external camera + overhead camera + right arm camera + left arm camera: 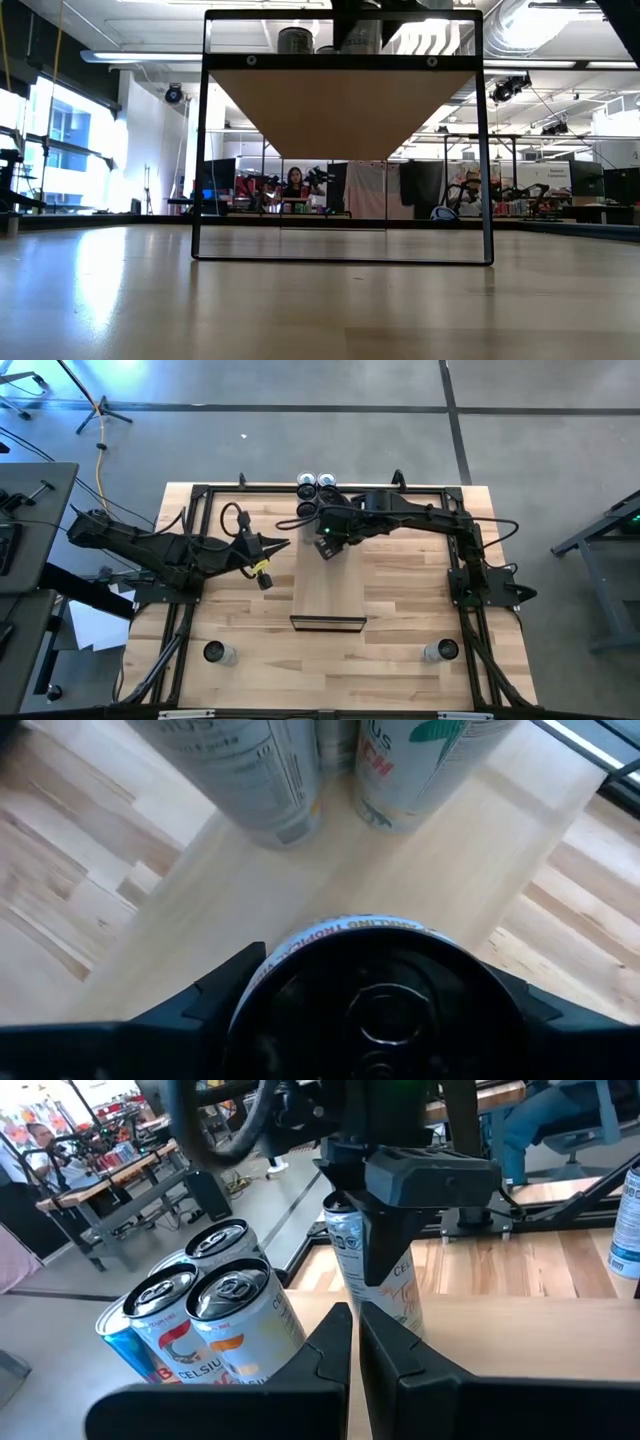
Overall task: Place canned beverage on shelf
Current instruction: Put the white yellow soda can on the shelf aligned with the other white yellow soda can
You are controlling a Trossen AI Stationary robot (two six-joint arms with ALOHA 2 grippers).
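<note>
right end effector is grasping can over shelf, near three cans | left end effector is resting clenched, empty, beside shelf, above bench

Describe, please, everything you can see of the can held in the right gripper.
The slim white aluminium beverage can with grey and orange print stands upright between the two dark fingers of the right gripper, which clamp its sides from above. From the right wrist view its black top and pull tab show, unopened. It sits over the far end of the long pale wooden shelf, just short of three similar cans grouped there; whether its base touches the shelf cannot be told.
</note>
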